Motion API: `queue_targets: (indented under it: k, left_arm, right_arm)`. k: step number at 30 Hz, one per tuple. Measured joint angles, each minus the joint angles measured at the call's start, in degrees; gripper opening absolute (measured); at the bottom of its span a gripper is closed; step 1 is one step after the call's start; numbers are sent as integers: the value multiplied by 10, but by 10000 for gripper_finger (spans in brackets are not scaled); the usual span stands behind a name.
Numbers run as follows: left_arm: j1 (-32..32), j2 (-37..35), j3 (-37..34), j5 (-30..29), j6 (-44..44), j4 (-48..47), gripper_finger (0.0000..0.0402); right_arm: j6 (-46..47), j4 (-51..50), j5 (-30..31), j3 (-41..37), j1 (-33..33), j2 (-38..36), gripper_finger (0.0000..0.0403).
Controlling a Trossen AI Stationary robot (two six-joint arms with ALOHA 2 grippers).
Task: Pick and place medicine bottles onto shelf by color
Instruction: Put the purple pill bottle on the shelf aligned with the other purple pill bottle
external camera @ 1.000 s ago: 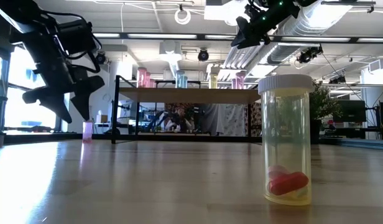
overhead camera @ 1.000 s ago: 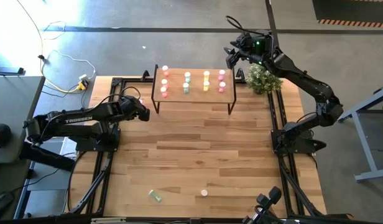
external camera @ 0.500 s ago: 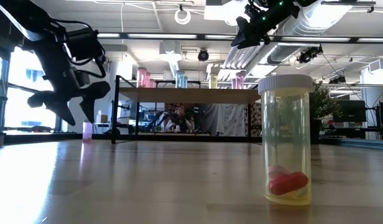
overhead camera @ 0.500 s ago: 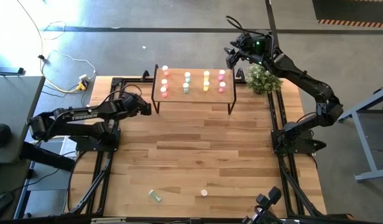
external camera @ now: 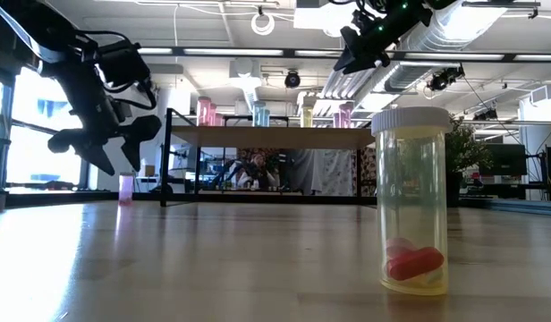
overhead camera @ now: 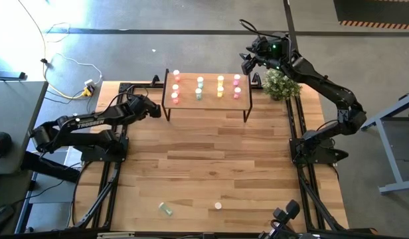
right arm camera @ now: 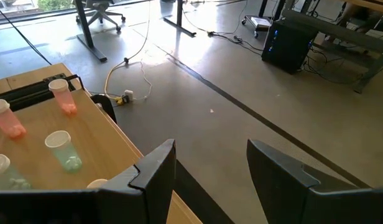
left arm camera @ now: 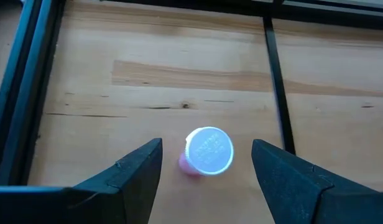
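Overhead, nine medicine bottles (overhead camera: 200, 87) stood in four columns on the shelf (overhead camera: 206, 101), two more sat near the table's front edge, one lying on its side, and the right gripper (overhead camera: 248, 63) hung spread and empty by the shelf's right end. At table height, the left gripper (external camera: 114, 148) hovered just above a pink bottle (external camera: 125, 188) left of the shelf. Its wrist camera showed that bottle upright, cap (left arm camera: 208, 150) centred between the parted fingers (left arm camera: 140, 165), long axis pointing up at the gripper.

1. In the high view, the left gripper (overhead camera: 153, 110) covers the pink bottle (left arm camera: 207, 151) near the table's far-left corner.
2. The shelf (right arm camera: 110, 146) is cut off in the right wrist view.
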Motion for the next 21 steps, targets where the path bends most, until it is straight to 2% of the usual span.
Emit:
queue_targets:
  k: [14,21]
  left_arm:
    - [12,53,0,0,13,24,236]
    - [12,72,0,-18,12,35,235]
  right_arm:
    - [0,0,0,0,0,0,190]
    - [1,0,0,0,0,0,190]
